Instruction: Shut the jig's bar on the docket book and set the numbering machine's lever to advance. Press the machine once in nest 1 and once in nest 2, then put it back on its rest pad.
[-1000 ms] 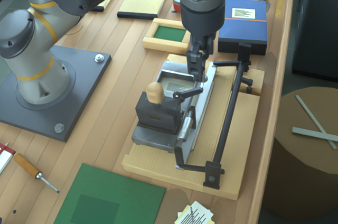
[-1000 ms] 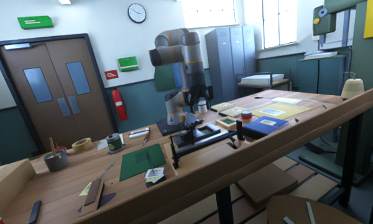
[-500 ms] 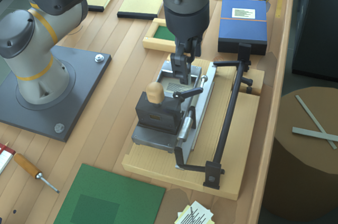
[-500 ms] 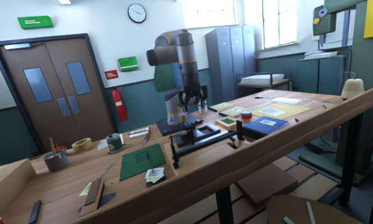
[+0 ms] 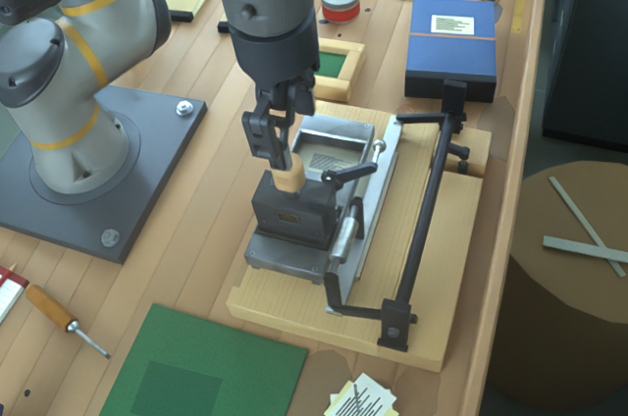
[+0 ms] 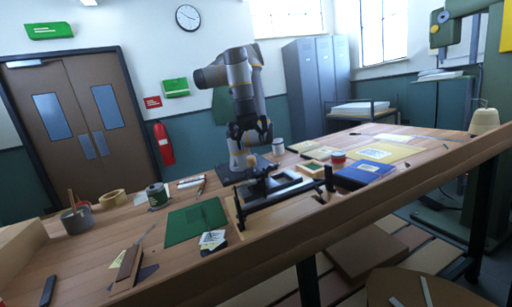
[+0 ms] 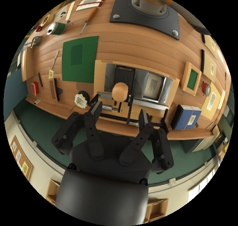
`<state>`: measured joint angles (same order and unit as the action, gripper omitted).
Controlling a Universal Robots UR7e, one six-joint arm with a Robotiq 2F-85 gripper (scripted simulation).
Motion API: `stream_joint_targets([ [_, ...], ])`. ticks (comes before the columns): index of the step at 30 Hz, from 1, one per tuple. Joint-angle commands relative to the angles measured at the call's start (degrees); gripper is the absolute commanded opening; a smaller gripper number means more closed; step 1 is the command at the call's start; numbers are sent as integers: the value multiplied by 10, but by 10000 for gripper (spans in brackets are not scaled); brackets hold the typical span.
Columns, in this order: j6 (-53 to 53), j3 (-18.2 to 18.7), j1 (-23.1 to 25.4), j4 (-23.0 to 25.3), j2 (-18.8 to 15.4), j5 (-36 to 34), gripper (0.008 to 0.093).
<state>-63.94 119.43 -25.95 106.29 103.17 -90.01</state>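
The numbering machine [image 5: 297, 208], a dark block with a round wooden knob [image 5: 290, 175] on top, sits in the near nest of the metal jig [image 5: 319, 208] on its wooden board. Its black lever [image 5: 350, 172] sticks out to the right. My gripper [image 7: 119, 113] hangs open above the knob and holds nothing. The far nest [image 5: 332, 158] shows the printed page of the docket book [image 7: 153, 85]. The jig's bar lies shut on the book, its long black rod to the right on the board.
The arm's grey base plate [image 5: 96, 173] is left of the jig. A green mat [image 5: 203, 366] lies in front, a blue book [image 5: 451, 46] and a small green-lined tray [image 5: 335, 66] behind. The bench edge runs close on the right, past the bar.
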Motion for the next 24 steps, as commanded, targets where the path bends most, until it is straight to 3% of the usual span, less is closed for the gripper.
stream_joint_targets([
  [1, 3, 1, -3, -1, 3, 0, 780],
  [15, 19, 10, -18, -6, 16, 0, 780],
  [24, 19, 36, -19, 30, 6, 0, 780],
])
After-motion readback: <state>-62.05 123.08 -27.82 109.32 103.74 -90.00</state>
